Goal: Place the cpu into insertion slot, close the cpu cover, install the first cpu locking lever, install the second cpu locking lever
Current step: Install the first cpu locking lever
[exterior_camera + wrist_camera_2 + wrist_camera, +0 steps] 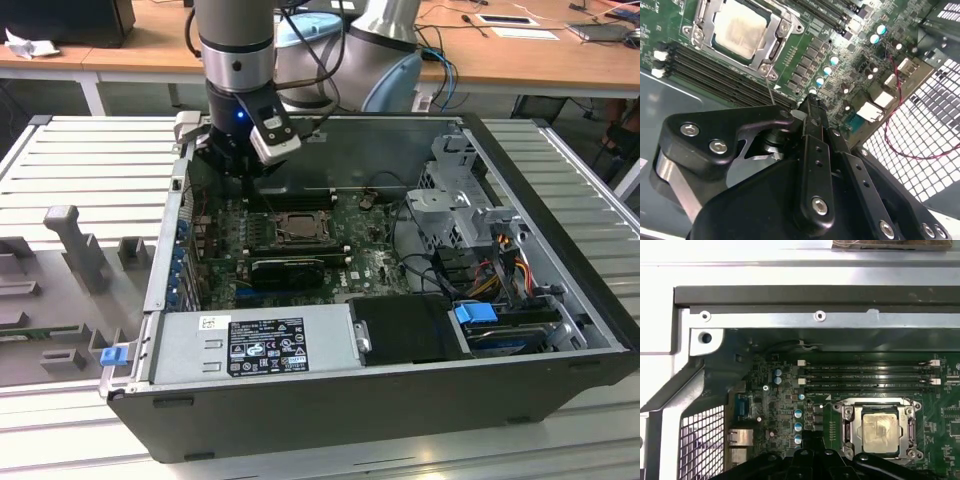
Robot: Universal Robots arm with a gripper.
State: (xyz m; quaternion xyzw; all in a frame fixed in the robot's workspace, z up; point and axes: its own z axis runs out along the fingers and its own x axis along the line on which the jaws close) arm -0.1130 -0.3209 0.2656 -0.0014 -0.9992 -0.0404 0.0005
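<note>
Gripper (236, 168) hangs over the green board (375, 262) in the exterior view, up-left of the cpu (297, 226). Second wrist view: tips pressed together, pinching nothing. First wrist view: cpu sits in the insertion slot (853, 428), cpu cover (875, 403) down around it.

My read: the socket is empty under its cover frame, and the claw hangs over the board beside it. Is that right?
Not empty. The first wrist view shows the cpu seated in the insertion slot, its silver top filling the window of the cpu cover. The claw does hang over the board beside it.
</note>
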